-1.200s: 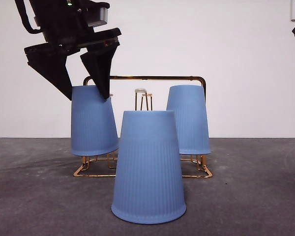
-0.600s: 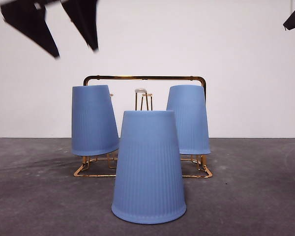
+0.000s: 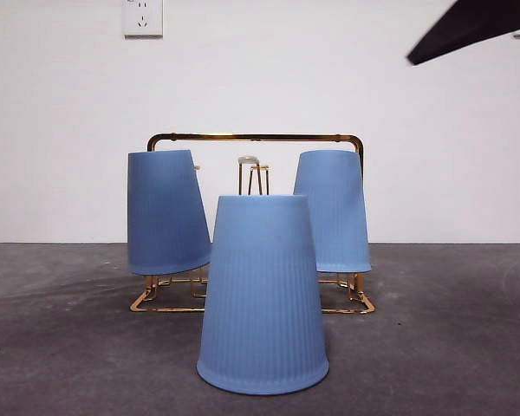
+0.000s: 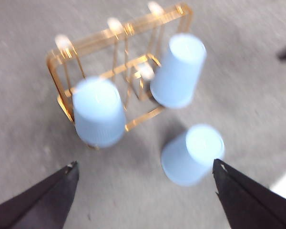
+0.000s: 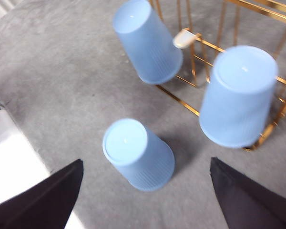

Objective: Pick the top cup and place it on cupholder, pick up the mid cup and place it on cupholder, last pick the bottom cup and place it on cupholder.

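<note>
Cupholder (image 3: 255, 137) mid-table, two cups (image 3: 167, 212) (image 3: 332, 211) hung on its prongs. Third cup (image 3: 262, 293) upside down on the table's front edge: last step. Both grippers (image 4: 143, 169) (image 5: 145, 167) open, empty, overhead; either must descend onto it.

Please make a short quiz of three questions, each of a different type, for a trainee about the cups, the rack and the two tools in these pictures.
1. True or false: all three blue cups already sit on the gold cupholder.
2. Multiple choice: the cup on the table stands
A) upside down
B) on its side
C) mouth up
3. Fill in: both the left tool and the right tool have their jaws ____ and hold nothing.

Key:
1. False. Only the left rack cup and the right rack cup sit on prongs.
2. A
3. open
</note>
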`<state>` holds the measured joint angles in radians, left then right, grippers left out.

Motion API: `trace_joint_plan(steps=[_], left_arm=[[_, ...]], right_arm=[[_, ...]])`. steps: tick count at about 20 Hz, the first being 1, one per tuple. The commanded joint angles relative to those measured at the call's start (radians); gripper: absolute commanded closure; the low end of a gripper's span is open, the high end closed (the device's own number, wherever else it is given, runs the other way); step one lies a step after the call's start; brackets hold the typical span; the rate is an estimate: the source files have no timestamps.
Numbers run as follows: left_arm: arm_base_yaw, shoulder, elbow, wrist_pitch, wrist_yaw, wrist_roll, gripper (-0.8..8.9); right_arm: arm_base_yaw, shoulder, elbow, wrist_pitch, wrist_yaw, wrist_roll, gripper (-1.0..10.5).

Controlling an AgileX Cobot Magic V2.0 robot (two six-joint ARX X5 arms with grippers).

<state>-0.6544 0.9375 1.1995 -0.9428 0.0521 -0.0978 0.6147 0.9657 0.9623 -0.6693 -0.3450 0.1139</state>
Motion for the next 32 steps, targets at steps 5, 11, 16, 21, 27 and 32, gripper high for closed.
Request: trace_joint_plan(steps=[5, 11, 16, 21, 27, 32], left_arm=[[-0.008, -0.179, -0.183, 0.002, 0.119, -0.029, 3.82], [-0.008, -0.281, -0.209, -0.014, 0.129, -0.041, 3.81], [-0.008, -0.299, -0.209, -0.016, 0.129, -0.046, 3.81], [-0.008, -0.299, -0.209, -0.019, 0.130, -0.046, 3.81], [-0.008, -0.299, -0.209, -0.031, 0.130, -0.045, 3.82], [-0.008, -0.299, -0.209, -0.031, 0.130, -0.045, 3.81]], right_arm=[[0.089, 0.151, 0.067, 0.061, 0.006, 0.027, 5.2], [0.172, 0.304, 0.067, 0.147, 0.045, 0.058, 5.1], [0.231, 0.402, 0.067, 0.164, 0.129, 0.058, 4.9], [0.268, 0.478, 0.067, 0.160, 0.187, 0.058, 4.6], [0.284, 0.527, 0.067, 0.146, 0.219, 0.057, 4.7], [0.287, 0.530, 0.067, 0.136, 0.215, 0.057, 6.4]])
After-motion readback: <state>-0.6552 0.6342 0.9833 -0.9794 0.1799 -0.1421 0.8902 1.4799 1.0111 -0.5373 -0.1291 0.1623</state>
